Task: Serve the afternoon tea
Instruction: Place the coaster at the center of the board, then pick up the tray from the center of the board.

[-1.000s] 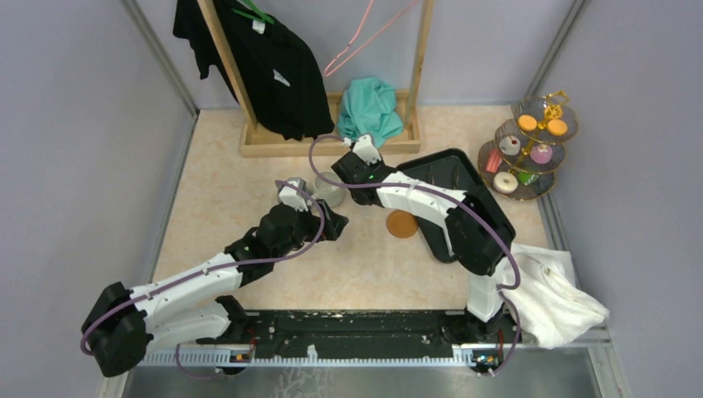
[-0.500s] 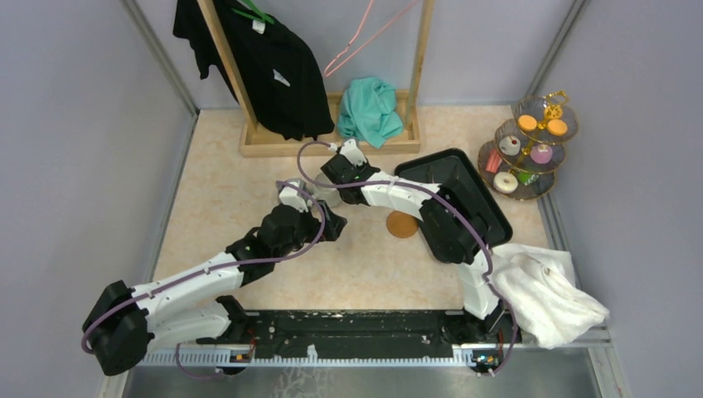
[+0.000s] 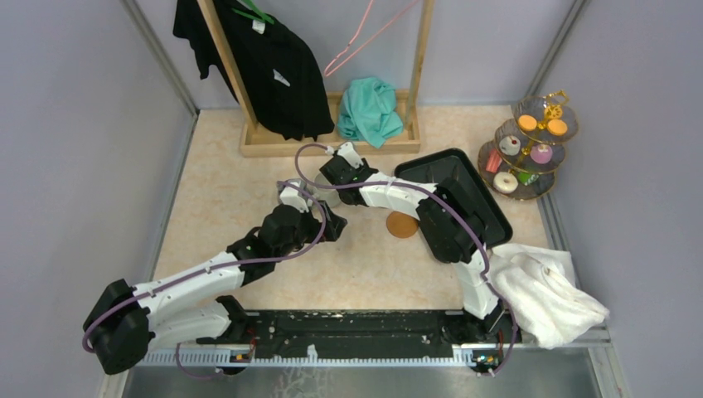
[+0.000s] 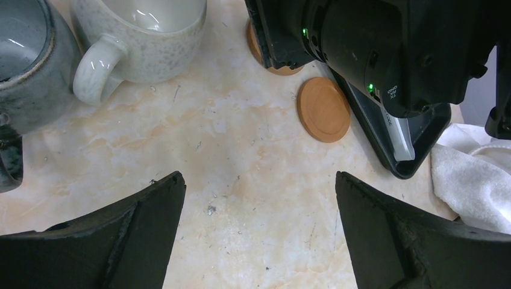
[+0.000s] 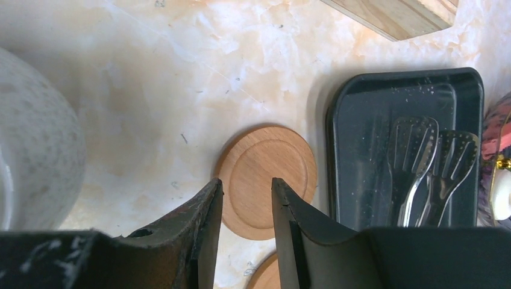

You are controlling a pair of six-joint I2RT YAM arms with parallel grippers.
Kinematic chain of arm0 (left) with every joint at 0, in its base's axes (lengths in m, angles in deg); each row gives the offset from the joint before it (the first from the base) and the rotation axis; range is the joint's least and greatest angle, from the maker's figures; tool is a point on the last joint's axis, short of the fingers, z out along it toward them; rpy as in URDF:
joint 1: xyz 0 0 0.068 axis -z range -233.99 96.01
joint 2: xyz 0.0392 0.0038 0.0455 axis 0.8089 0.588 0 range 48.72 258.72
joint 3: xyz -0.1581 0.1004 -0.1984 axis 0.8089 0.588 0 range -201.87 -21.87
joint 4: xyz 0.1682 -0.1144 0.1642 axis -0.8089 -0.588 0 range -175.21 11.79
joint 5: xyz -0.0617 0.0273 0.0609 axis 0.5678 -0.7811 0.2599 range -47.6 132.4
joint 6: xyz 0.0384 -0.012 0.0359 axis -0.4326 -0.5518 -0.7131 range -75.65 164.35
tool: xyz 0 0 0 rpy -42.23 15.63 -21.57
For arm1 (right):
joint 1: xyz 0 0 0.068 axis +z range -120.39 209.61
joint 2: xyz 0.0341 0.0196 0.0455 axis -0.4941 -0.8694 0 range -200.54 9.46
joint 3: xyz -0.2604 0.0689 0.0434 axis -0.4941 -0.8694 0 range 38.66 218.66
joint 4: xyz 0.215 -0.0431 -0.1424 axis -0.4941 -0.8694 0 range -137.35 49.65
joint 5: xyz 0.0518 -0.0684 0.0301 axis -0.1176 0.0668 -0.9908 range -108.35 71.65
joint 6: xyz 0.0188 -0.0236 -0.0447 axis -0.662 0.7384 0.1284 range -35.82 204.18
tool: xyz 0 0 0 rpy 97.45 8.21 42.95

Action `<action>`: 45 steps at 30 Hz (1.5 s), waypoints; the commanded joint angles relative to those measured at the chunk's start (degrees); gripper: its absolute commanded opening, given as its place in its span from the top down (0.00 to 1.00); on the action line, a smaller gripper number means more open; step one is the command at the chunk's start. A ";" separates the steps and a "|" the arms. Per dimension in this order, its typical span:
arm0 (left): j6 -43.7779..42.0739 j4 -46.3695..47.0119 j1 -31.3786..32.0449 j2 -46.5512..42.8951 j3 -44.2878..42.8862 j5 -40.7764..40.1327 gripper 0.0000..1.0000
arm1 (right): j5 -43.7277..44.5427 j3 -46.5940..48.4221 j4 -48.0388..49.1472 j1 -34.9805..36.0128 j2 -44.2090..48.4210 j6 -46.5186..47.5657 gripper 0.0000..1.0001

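The stand (image 3: 535,194) is at the far right corner of the table (image 3: 224,207). It has orange discs (image 3: 527,123) on its top tier, a pink doughnut (image 3: 540,153) on the middle one and a white doughnut (image 3: 505,182) on the lowest. The grey mug (image 4: 27,66) is well apart from it, near the middle of the table, with a pale speckled mug (image 4: 150,36) just beside it.

The left claw (image 4: 259,177) hangs over bare tabletop near both mugs, its fingers spread wide and empty. The right claw (image 5: 246,186) is beside the pale mug and above a wooden coaster (image 5: 268,180). Its fingers are only narrowly parted, with nothing between them. A second coaster (image 4: 323,108) lies close by, at the edge of the black tray (image 5: 361,120). Metal tongs (image 5: 416,162) lie in the tray. The right arm reaches across the tray. A white towel (image 3: 547,298) is heaped at the near right corner.
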 commanded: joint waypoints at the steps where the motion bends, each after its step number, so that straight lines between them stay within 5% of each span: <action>1: 0.34 -0.22 0.18 0.24 -0.63 -0.53 0.01 | -1.97 1.53 2.89 1.01 3.10 -0.99 0.64; 9: -0.37 0.23 2.13 3.67 -3.10 -1.12 0.01 | -2.75 0.09 2.78 1.44 10.18 -1.74 0.61; 19: -4.22 5.14 11.45 23.01 -15.59 -3.09 0.01 | -3.80 -6.43 -0.50 -5.78 24.20 -4.04 0.60; 31: -7.60 8.46 11.71 43.63 -34.06 3.51 0.01 | -9.82 -18.00 -2.02 -23.12 33.42 -7.84 0.61; 45: -8.36 2.90 9.98 57.90 -47.84 4.89 0.06 | -11.55 -23.01 -1.15 -27.74 36.61 -9.41 0.63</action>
